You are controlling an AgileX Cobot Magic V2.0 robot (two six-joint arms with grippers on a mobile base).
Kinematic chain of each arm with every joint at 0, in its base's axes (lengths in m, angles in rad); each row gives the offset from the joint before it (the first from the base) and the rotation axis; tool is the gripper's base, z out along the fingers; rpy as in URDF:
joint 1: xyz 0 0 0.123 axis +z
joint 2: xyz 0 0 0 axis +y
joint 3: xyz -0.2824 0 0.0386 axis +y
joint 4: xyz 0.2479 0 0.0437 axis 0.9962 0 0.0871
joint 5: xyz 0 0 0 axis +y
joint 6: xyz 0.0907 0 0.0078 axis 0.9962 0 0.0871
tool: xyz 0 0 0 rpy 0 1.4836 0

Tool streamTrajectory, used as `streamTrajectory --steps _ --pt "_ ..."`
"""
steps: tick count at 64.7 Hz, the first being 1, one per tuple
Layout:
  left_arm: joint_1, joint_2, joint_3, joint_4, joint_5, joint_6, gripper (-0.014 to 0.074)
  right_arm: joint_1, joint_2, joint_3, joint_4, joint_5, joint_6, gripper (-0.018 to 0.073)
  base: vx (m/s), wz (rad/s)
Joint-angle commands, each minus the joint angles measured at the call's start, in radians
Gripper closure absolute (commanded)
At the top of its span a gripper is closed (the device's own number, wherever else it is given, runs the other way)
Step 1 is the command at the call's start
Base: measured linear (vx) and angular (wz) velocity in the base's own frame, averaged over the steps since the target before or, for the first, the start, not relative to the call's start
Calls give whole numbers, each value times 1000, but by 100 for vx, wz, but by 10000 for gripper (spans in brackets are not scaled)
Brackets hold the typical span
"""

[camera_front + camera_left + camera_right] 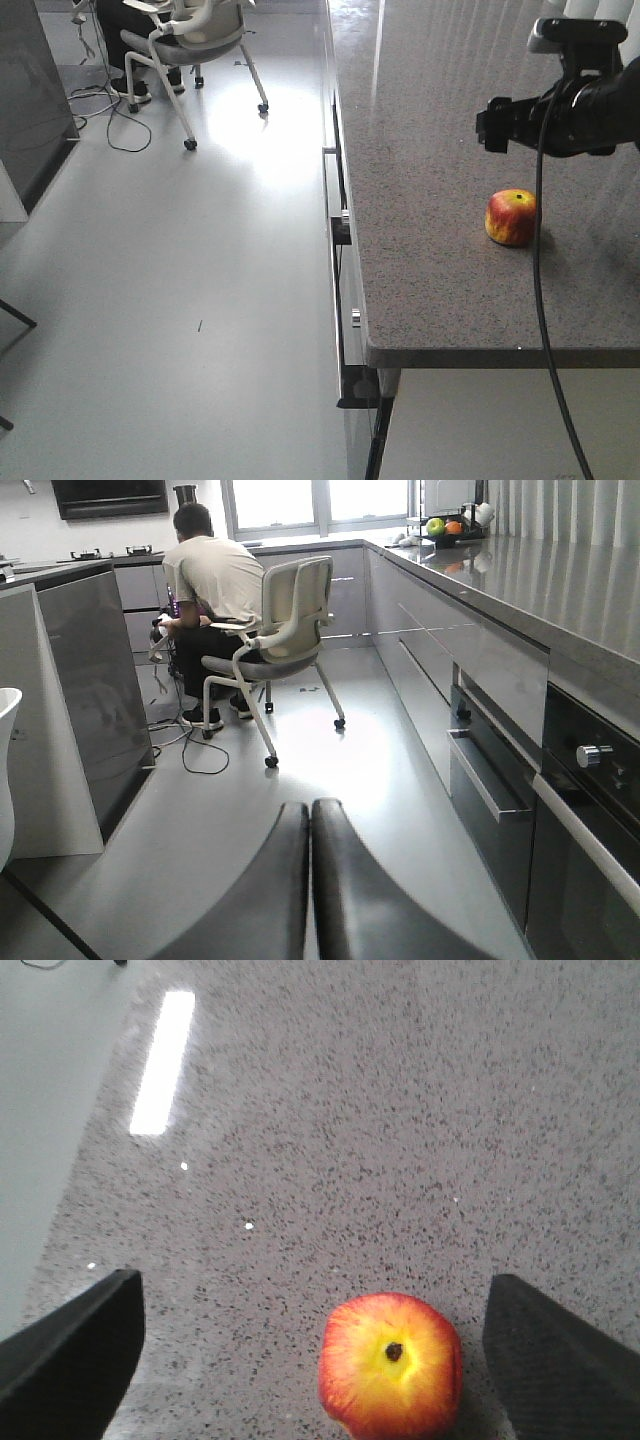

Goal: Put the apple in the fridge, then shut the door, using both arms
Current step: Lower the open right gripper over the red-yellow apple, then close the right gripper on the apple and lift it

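Right gripper (312, 1285) spread wide, nothing gripped. It hangs over the countertop (400, 1110), fingers (70, 1360) above and clear of the apple (392, 1365), no contact. Apple sits upright on the countertop, stem dimple up, red w/ yellow round the dimple. Front view: apple toward the countertop's near end, set back from its left edge; right gripper above the countertop, just past the apple. Black cable (540, 300) drops from the arm across the countertop's near edge.

Left gripper (308, 810) clenched, fingers pressed together, nothing btwn them. It's off the countertop, over the floor (350, 770), a little above countertop height. Office chair (290, 620) w/ seated person (210, 575) on the floor, left of the countertop's far end. Fruit (436, 526) on the countertop's far end.
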Motion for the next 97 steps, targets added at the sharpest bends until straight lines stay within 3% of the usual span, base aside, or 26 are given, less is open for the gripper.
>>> streamTrajectory --steps 1,27,59,97 --pt "-3 -15 -17 -9 -75 -3 603 0 -22 -35 -48 -72 33 -91 0 0" --pt "-3 -15 -17 -9 -75 -3 603 -70 38 -35 -68 -103 90 -80 0 0" --pt "-3 -15 -17 -9 -75 -3 603 -68 44 -40 45 -146 -36 -52 0 0" --pt "-3 -15 -17 -9 -75 -3 603 -68 202 -40 45 -133 -37 -36 0 0"
